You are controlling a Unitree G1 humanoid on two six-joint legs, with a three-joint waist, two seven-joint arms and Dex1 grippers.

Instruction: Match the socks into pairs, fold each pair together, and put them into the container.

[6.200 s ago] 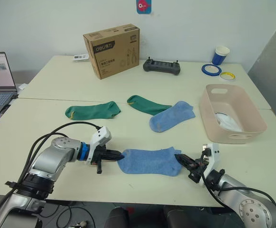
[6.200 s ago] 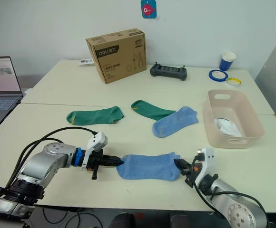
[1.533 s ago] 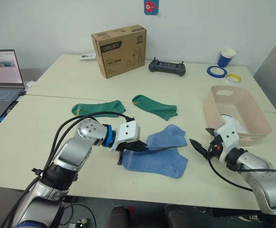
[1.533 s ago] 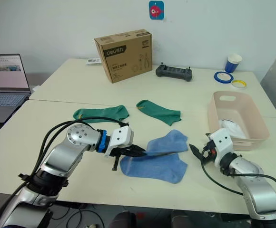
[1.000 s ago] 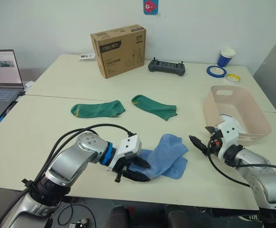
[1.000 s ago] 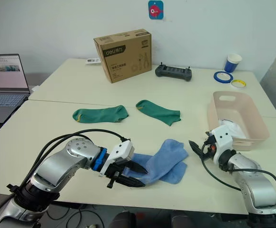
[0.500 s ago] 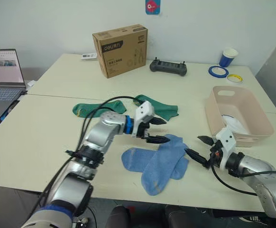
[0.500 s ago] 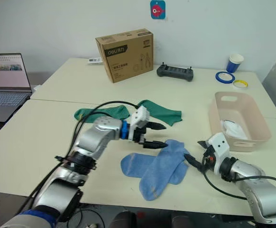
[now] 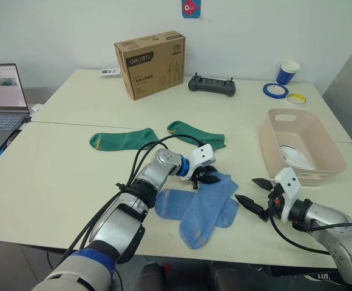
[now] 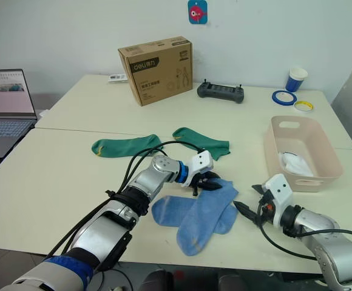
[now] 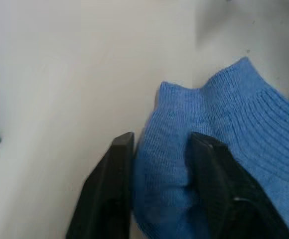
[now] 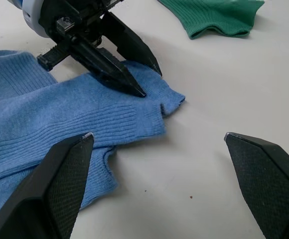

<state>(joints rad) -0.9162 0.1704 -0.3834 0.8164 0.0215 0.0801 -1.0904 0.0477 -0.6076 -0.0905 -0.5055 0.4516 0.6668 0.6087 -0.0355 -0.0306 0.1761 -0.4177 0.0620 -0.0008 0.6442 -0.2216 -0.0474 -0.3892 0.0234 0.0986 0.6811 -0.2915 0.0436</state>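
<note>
Left wrist view: black fingers (image 11: 109,189) set somewhat apart, astride a raised ridge of ribbed cuff on the upper light blue sock (image 9: 209,203); not clamped on it as far as can be judged. Resting on the table (image 9: 54,182) at the front centre, crossed over the lower light blue sock (image 9: 167,203), cuffs apart.

Just to the right, the right gripper (image 9: 246,189) spread wide, empty, tips aimed at the blue pair and a little apart from it.

Likely soft, light and limp: no shape kept when lifted, prone to drag its partner along by friction and to slide out of a shallow pinch. Best taken at the ribbed cuff, both layers together, with a deep bite; toe end left to hang or folded over.

Further back, the left gripper (image 10: 207,180) at the pair's far corner, then two dark green socks (image 9: 122,139) (image 9: 197,133) lying flat, apart from each other. To the right, the pink container (image 9: 331,154) with a white bundle (image 9: 294,159) inside.

At the rear, a brown cardboard box (image 9: 148,57) with a "deli" logo; smaller print beside it too small to read. Nearby, a black controller (image 9: 211,85), a blue cup (image 9: 283,71), and a laptop (image 9: 0,103) at the left edge.
</note>
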